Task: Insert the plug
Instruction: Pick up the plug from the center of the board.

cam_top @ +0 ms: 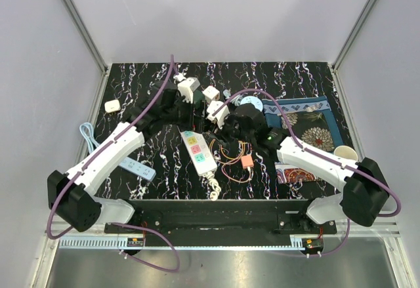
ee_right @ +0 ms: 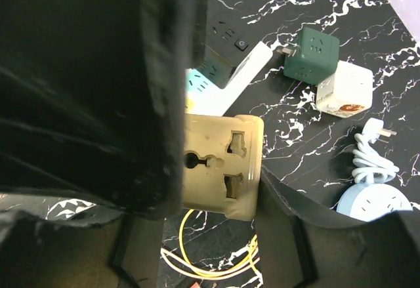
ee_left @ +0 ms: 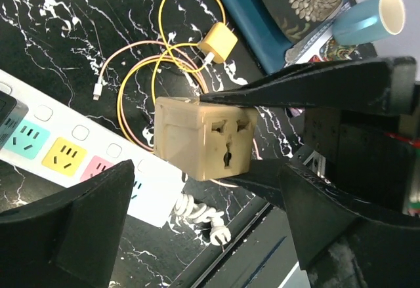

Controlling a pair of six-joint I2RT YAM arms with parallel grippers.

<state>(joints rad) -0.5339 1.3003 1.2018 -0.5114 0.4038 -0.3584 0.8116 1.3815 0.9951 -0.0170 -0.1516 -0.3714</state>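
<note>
From above we saw the right gripper (cam_top: 219,115) holding a pale plug block (cam_top: 216,110) near the power strip (cam_top: 197,151), from the left wrist we saw the left gripper (ee_left: 210,170) wide open near that block, and from the right wrist we saw the block squeezed between the right fingers (ee_right: 98,104).

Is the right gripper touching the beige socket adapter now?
Touching. The left wrist view shows the right gripper clamping the beige socket adapter, one finger against its top, one beneath, without a gap.
</note>
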